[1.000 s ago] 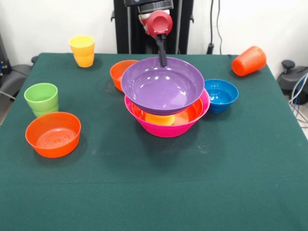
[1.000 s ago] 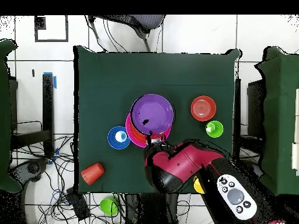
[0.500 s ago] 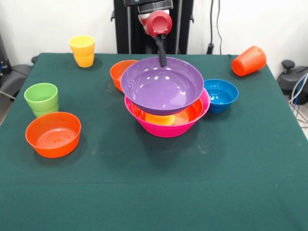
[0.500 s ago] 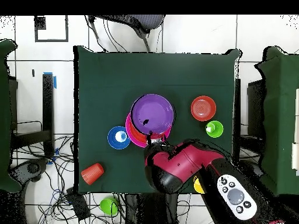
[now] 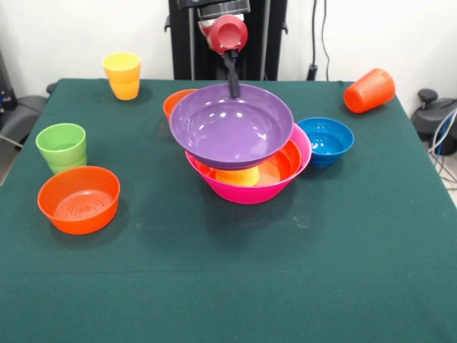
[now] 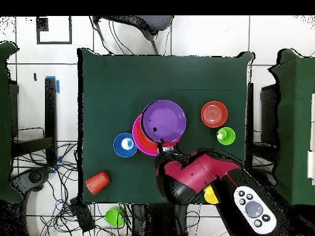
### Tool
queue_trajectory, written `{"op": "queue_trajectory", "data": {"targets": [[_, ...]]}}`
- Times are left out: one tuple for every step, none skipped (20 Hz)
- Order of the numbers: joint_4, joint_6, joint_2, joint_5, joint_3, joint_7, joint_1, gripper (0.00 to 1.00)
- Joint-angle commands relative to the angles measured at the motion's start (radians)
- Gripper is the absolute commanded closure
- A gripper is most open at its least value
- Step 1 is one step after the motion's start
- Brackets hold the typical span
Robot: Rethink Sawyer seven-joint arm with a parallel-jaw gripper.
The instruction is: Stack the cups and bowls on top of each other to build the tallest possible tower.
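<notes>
My gripper (image 5: 233, 89) is shut on the far rim of the large purple bowl (image 5: 232, 132), holding it tilted just above the tower. The tower's base is the largest pink bowl (image 5: 246, 191), with a large orange bowl (image 5: 282, 166) nested in it and a yellow cup (image 5: 237, 176) lying inside. In the overhead view the purple bowl (image 6: 163, 120) covers most of the pink bowl (image 6: 136, 136), and the gripper (image 6: 163, 146) sits at its rim nearest the arm. A small orange bowl (image 5: 173, 103) peeks out behind the purple one.
A small blue bowl (image 5: 325, 141) stands right of the tower. An orange cup (image 5: 369, 91) lies on its side at the far right. On the left are a small orange bowl (image 5: 78, 200), a green cup (image 5: 61, 146) and a yellow cup (image 5: 122, 75).
The gripper has carried the purple bowl a little to the left in the front view. More of the orange bowl's right side shows.
</notes>
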Motion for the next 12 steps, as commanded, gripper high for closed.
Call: {"op": "queue_trajectory", "data": {"targets": [[0.070,0.145,0.041,0.005,0.050,-0.035,-0.030,1.00],[0.070,0.149,0.041,0.006,0.051,-0.036,-0.030,1.00],[0.070,0.151,0.044,0.005,0.050,-0.033,-0.028,1.00],[0.070,0.151,0.045,0.003,0.049,-0.031,-0.027,1.00],[0.070,0.154,0.047,0.004,0.046,-0.027,-0.026,1.00],[0.070,0.152,0.050,0.000,0.046,-0.026,-0.025,1.00],[0.068,0.153,0.053,-0.004,0.041,-0.023,-0.022,1.00],[0.070,0.153,0.052,-0.004,0.041,-0.023,-0.021,1.00],[0.071,0.153,0.052,-0.004,0.042,-0.022,-0.021,1.00],[0.076,0.156,0.053,0.004,0.048,-0.025,-0.027,1.00],[0.078,0.156,0.054,0.006,0.048,-0.024,-0.028,1.00],[0.081,0.152,0.056,0.004,0.046,-0.016,-0.022,1.00]]}}
